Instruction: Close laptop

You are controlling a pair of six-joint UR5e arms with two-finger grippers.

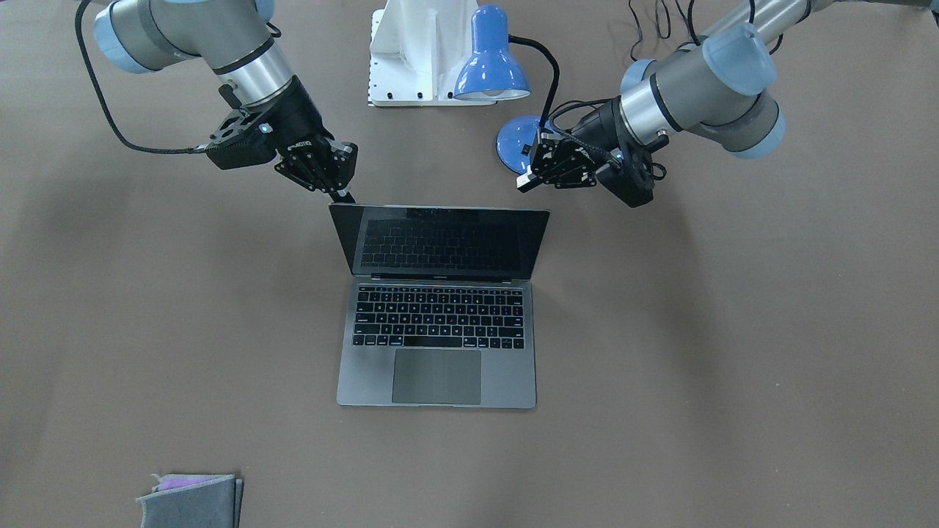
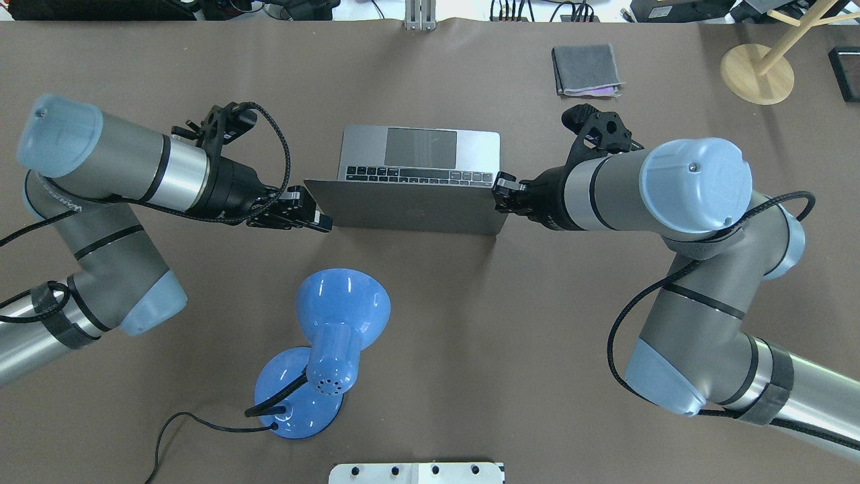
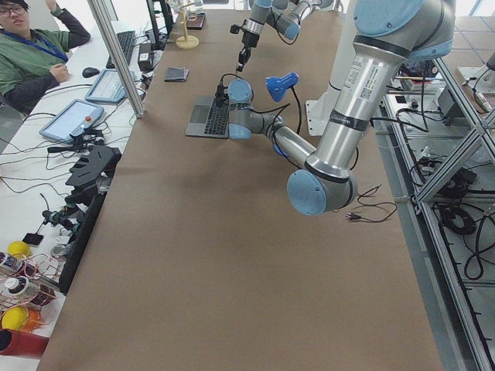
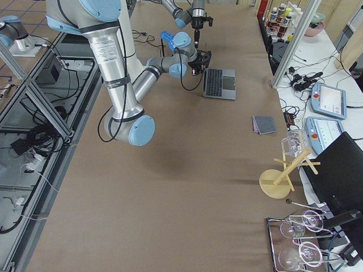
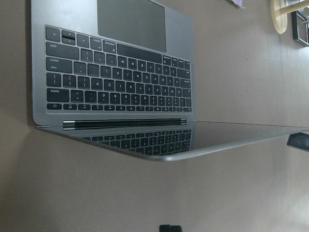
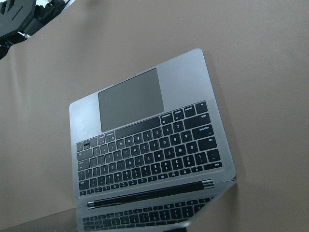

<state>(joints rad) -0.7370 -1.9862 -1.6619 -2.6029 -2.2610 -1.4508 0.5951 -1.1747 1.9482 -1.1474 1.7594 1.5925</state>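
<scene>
Brown table (image 1: 733,367): the laptop (image 1: 440,323) sits at its middle, open, lid raised. Right gripper (image 1: 342,195): fingers drawn together, holding nothing, tip at one top corner of the lid; contact cannot be confirmed. Left gripper (image 1: 525,181): likewise closed and empty, just beside the opposite corner. A blue desk lamp (image 1: 491,66) stands behind the lid.

Both arms are grey tubes with pale-blue joint caps and a polished silver ring at the wrist. The right arm (image 1: 183,33), upper left of the front view, trails a black braided cable (image 1: 94,88) to the black right tool (image 1: 340,193), which bears white lettering and a small blue light. The left arm (image 1: 704,88), upper right, ends in the left tool (image 1: 528,180), also black, with thin wires.
</scene>
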